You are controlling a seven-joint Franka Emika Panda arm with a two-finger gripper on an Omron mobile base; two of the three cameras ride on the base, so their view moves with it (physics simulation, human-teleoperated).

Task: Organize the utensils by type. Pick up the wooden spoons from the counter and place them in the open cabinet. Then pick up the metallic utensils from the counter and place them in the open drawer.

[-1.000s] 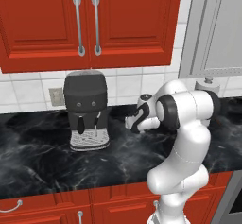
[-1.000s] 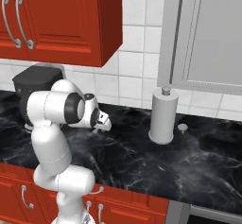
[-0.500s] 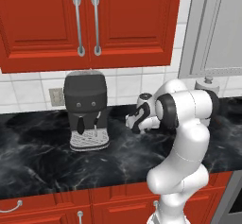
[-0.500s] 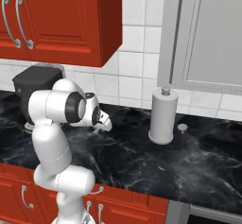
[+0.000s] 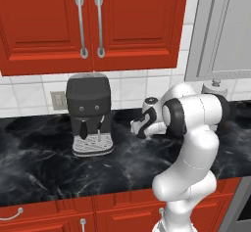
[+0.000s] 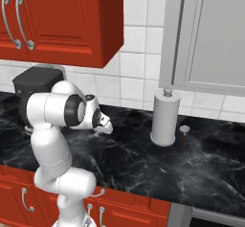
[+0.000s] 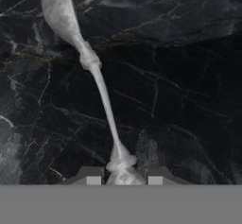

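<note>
A silver-grey metal utensil [image 7: 101,95] lies on the glossy black counter [image 7: 189,76], its bowl far from the hand and its thin handle running back to the fingertips. My gripper [image 7: 124,176] is low over the counter with one fingertip on each side of the handle's end, and slim gaps show on both sides, so it stands open. From the base it hangs right of the coffee machine, gripper [image 5: 138,128] and gripper [image 6: 106,125]. A small wooden spoon [image 6: 184,134] with a pale bowl rests on the counter [image 6: 158,168], right of the paper towel roll.
A dark coffee machine [image 5: 89,113] stands on the counter left of the hand. A paper towel roll [image 6: 164,118] is at the right. Red wall cabinets [image 5: 88,20] hang overhead, with a grey panel [image 6: 210,34] beside them. Red cabinet fronts [image 5: 59,214] run below.
The hand has stayed almost in place. The rest of the scene has stayed put.
</note>
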